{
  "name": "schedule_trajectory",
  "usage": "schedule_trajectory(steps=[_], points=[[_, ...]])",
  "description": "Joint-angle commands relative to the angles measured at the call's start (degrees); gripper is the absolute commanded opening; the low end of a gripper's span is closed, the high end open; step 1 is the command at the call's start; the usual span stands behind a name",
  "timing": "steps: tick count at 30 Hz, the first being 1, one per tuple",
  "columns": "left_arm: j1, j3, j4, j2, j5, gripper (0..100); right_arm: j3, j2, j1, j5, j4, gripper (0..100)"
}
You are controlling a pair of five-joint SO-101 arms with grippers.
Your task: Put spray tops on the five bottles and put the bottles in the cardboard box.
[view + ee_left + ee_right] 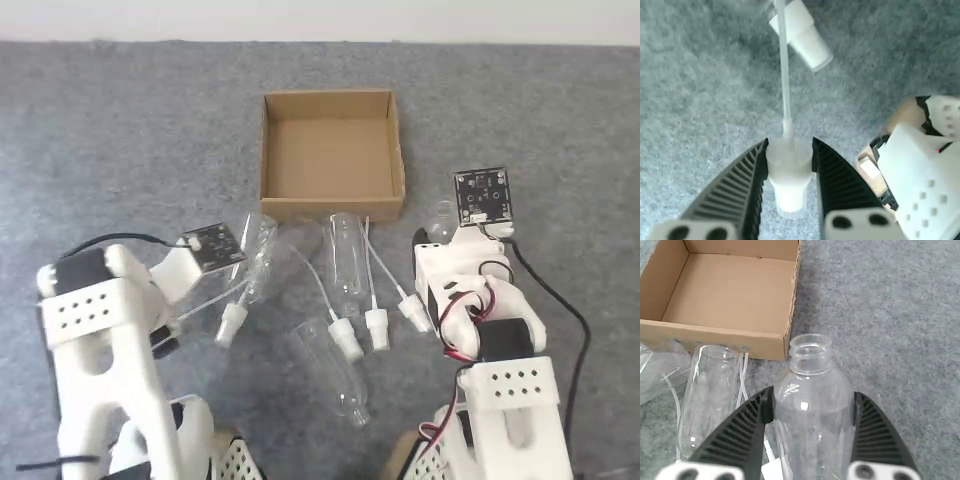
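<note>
A spray top [788,172] is clamped in the left gripper [789,147], its tube pointing straight out beyond the fingertips, while an uncapped bottle [811,370] is clamped in the right gripper [812,395] near the cardboard box [715,337], mouth outward, so tube and mouth must be brought end to end.

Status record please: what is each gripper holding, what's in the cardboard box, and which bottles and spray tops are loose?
left gripper: shut on a spray top
right gripper: shut on a bottle, neck open, no top fitted
cardboard box: no bottles inside
loose bottles: at least three lying on the carpet in front of the box
loose spray tops: four, lying among the bottles
</note>
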Motion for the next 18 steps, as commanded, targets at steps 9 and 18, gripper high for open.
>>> schedule_trajectory(steps=[9,18], points=[[-16.9,-2.9,-2.5,-2.6,-13.0,3,-0.4,-1.4,0.6,-0.4,-1.3,13.9],[-20.5,4.4,-21.4,-2.2,-13.0,3,-0.4,-1.4,0.5,-0.4,-1.3,13.9]])
